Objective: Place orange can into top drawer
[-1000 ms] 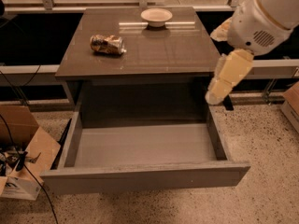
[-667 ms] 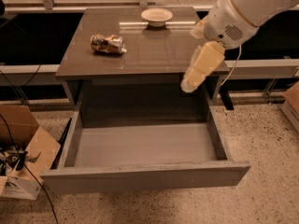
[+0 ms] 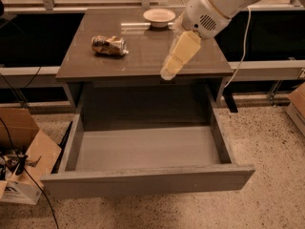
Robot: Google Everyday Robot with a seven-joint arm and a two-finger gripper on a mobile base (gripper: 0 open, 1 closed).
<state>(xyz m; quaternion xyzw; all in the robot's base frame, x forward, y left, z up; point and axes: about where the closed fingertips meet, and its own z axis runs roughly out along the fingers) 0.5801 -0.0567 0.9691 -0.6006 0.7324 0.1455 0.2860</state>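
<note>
The orange can [image 3: 109, 45] lies on its side on the left part of the brown tabletop [image 3: 143, 56], dented and shiny. The top drawer [image 3: 147, 180] is pulled fully out below the table, grey and with nothing in it. My gripper [image 3: 170, 71] hangs from the white arm at the upper right, over the table's front edge, right of the can and well apart from it. It holds nothing.
A round cream bowl [image 3: 159, 16] sits at the back of the tabletop. Cardboard boxes [image 3: 24, 156] and cables lie on the floor at the left. Another box edge [image 3: 298, 106] is at the right. A rail [image 3: 267, 68] runs behind the table.
My arm and gripper have swung left, from beside the table's right edge to over its front middle, closer to the can. The can, bowl and drawer have not moved.
</note>
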